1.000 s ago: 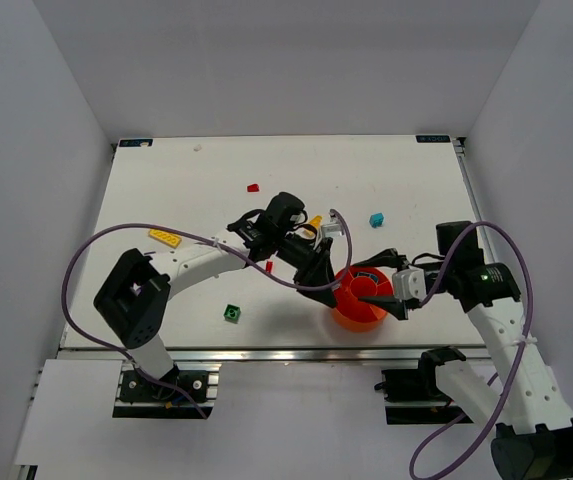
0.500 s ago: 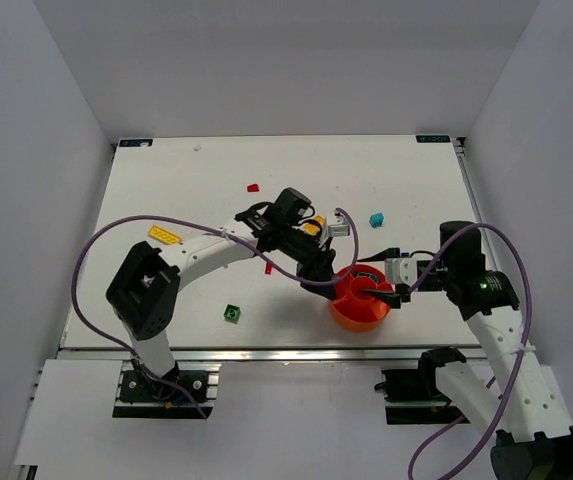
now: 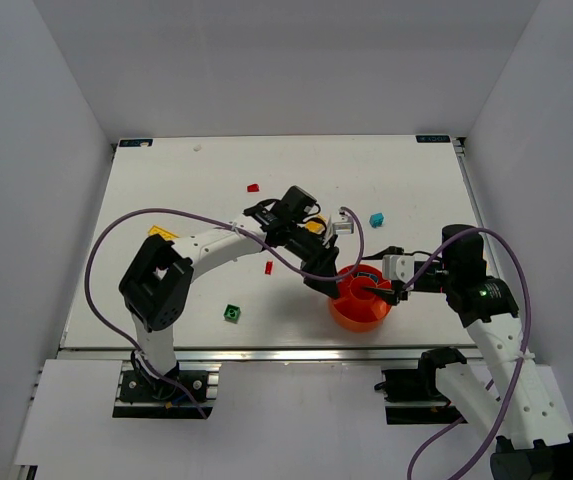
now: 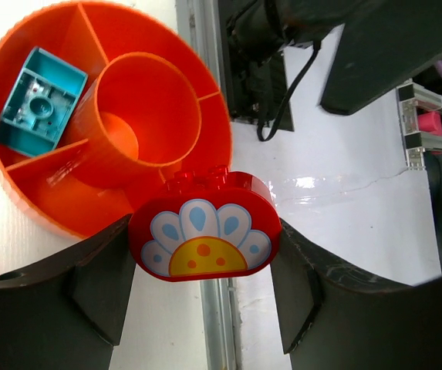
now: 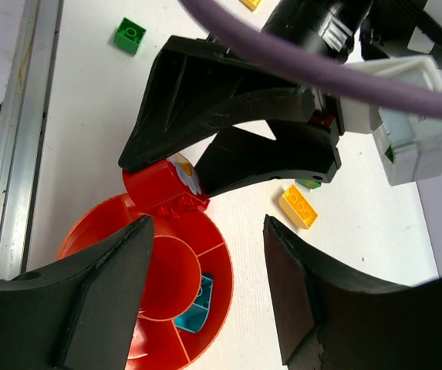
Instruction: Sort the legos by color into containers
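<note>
red brick [image 4: 204,236] with a printed flower face is hanging just over the rim of the orange tray [image 4: 20,196]. the left gripper [image 4: 202,258] is clenching it across its two ends. cyan brick [image 4: 39,100] is lying in one wedge; the central cup [image 4: 147,100] and the wedge nearest the red brick are showing bare. right gripper [image 5: 207,223] is hovering close over the tray, jaws spread, carrying nothing. loose on the bench [image 3: 166,170]: green piece [image 3: 232,313], small red piece [image 3: 269,267], cyan piece [image 3: 376,219].

judgement: the drop is being lined up. it is calling for carrying the brick further in over a bare wedge, well off the cyan one, and lowering before letting go. the brick is looking wide for a wedge and could perch on a wall. the two grippers are working close together, so clearance needs watching.
</note>
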`<state>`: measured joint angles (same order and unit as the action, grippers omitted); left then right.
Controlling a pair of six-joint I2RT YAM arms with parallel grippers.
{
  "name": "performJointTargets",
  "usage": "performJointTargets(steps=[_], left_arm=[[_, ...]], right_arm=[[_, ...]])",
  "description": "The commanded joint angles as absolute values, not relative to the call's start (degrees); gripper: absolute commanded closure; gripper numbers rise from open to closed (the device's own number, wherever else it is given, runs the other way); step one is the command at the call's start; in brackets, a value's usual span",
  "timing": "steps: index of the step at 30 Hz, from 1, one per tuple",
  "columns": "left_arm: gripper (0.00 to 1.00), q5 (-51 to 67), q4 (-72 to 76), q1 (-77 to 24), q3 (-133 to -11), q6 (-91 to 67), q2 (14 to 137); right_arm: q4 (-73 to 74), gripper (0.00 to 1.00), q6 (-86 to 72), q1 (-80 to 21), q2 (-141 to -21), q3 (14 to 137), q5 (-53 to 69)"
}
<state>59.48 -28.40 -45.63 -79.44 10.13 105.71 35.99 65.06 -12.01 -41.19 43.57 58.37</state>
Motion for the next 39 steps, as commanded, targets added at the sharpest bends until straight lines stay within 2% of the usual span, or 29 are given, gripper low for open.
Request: performJointTargets(steps=[1, 7, 16, 30, 39], left_arm=[[0.75, 63.9, -28.8, -46.0, -81.9, 10.8, 104.3], [0.69, 65.3, -23.9, -46.0, -79.0, 7.0, 104.2], [0.68, 65.1, -9.3, -45.4, -72.9, -7.2, 103.5], [0.68, 56.1, 6.8, -44.9, -65.0, -19.3, 98.2], [0.67, 50.5, 11.3, -44.9, -61.7, -23.2, 95.2]], right_arm=[[33.8, 0.36, 62.8, -11.9, -40.6, 43.1, 58.1], [33.6, 0.36, 62.4, -11.7, -40.3, 42.6, 58.4], [33.3, 0.36, 62.2, -11.5, -40.2, 42.0, 58.6], [33.7, 0.36, 62.0, -11.4, -39.6, 41.7, 59.2], [33.6, 0.36, 61.7, -11.3, -39.6, 41.4, 59.6]])
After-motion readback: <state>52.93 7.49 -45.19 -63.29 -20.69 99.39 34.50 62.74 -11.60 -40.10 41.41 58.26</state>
